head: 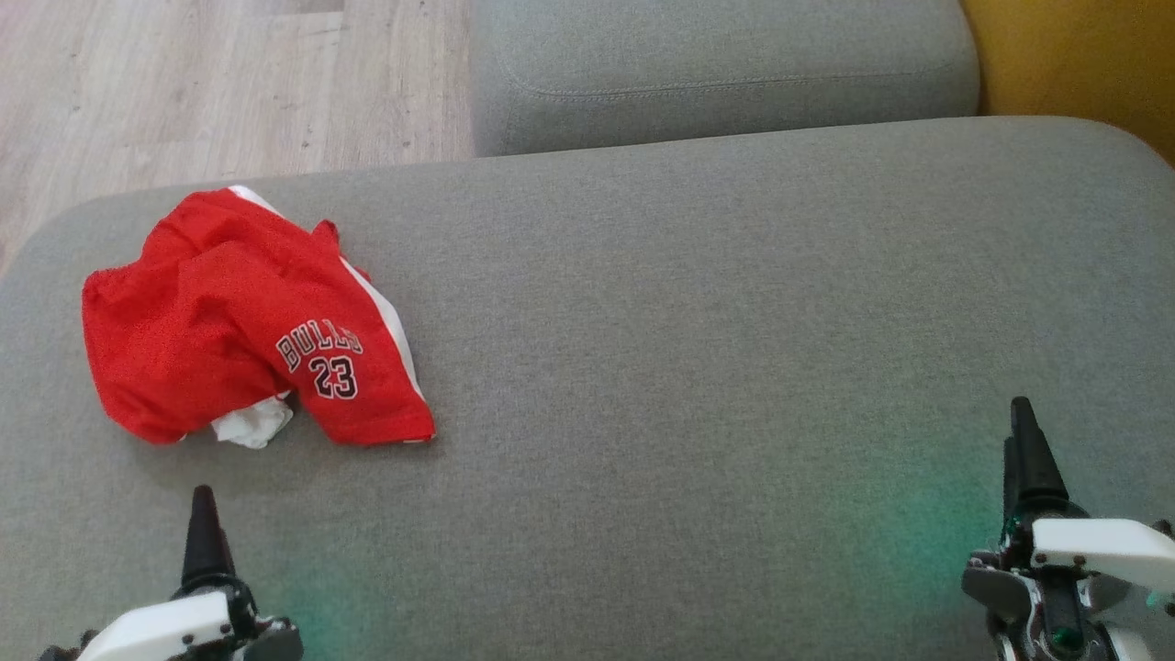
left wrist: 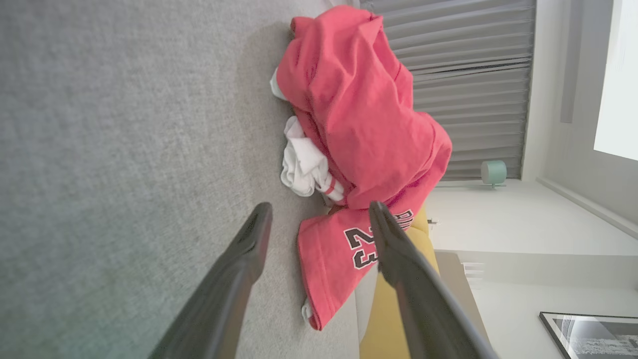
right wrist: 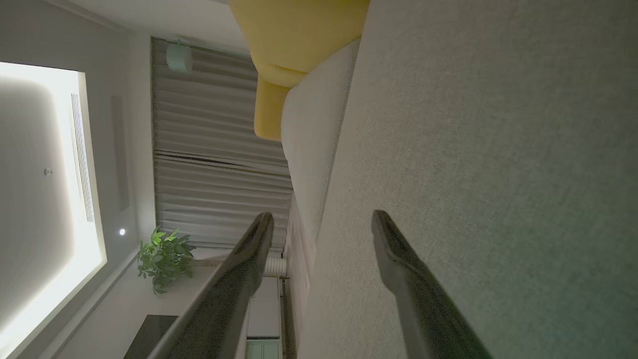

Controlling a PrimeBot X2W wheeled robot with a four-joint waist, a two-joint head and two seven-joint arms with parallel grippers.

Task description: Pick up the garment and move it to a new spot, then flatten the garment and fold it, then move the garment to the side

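Note:
The garment (head: pixel 248 330) is a pair of red shorts with white trim and "BULLS 23" on it, lying crumpled on the left part of the grey cushion (head: pixel 698 367). My left gripper (head: pixel 202 542) hovers just in front of it at the lower left. In the left wrist view the garment (left wrist: pixel 359 129) sits beyond the left gripper (left wrist: pixel 319 212), whose dark fingers stand apart and hold nothing. My right gripper (head: pixel 1033 450) is at the lower right, far from the garment. In the right wrist view the right gripper (right wrist: pixel 321 219) is open over bare cushion (right wrist: pixel 498 149).
A second grey cushion (head: pixel 725 64) lies behind the main one. Wooden floor (head: pixel 220 83) shows at the upper left and a yellow seat (head: pixel 1074 55) at the upper right. The cushion's rounded left edge is close to the garment.

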